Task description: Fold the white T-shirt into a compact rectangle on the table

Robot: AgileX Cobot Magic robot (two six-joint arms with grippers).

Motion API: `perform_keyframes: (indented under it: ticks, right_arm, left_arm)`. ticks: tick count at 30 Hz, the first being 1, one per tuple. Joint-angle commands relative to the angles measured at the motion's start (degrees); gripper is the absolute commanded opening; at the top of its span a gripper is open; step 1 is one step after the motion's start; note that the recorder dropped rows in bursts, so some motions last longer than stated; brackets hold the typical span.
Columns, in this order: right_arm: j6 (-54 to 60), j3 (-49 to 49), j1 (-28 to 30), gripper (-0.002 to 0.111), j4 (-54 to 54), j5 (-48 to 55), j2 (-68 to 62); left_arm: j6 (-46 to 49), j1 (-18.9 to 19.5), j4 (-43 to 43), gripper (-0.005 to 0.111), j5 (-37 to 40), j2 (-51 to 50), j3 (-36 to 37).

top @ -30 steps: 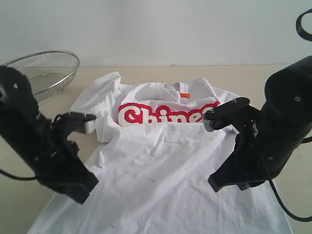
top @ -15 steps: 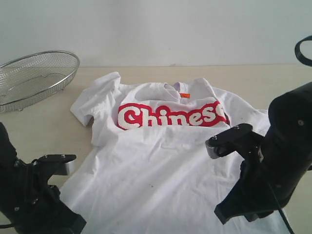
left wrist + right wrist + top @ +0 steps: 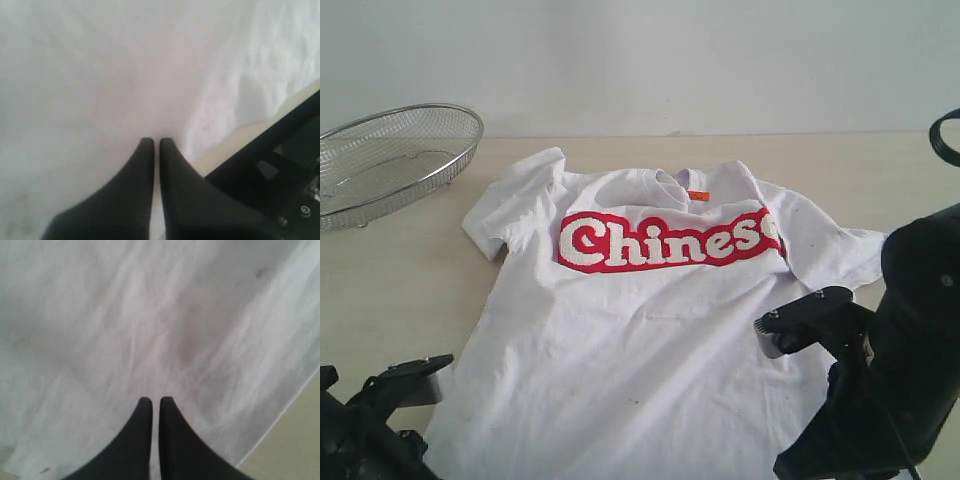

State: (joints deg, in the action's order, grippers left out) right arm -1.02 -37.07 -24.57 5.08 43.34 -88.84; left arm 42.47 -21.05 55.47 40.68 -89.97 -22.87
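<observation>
Ahead of both pincers spreads the table [image 3: 400,270], and on it the white T-shirt [image 3: 650,340] lies flat, lettering up, with its hem nearest them and its collar farthest. The left pincer [image 3: 156,142] sits by the shirt's lower left edge and the right pincer [image 3: 155,401] over its lower right side. Each has its fingers pressed almost together; whether cloth is nipped between them cannot be told. The step looks like smoothing before the first fold. Even, low pulls on both sides should leave the hem straight and unridged.
</observation>
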Motion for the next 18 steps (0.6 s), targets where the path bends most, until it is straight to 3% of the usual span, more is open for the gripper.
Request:
perform_keyframes:
  ticks: [1, 6, 14, 18]
  right_arm:
    - [0.4, 1.7, 0.0, 0.000, 0.2, -0.9, 0.1]
    - [0.4, 3.3, 0.0, 0.000, 0.4, -0.8, 0.1]
    - [-1.1, 3.3, 0.0, 0.000, -1.8, 4.2, 0.1]
    - [-4.0, 3.8, 0.0, 0.000, -3.2, 4.6, 0.1]
  left_arm:
    - [1.1, -0.3, 0.9, 0.005, 1.2, 0.9, 0.4]
    - [6.0, -0.3, 2.3, 0.005, 0.3, 2.4, -0.6]
    - [6.0, -0.3, 2.3, 0.005, -1.3, 5.5, -7.4]
    - [6.0, -0.3, 2.3, 0.005, -6.1, 5.6, -10.1]
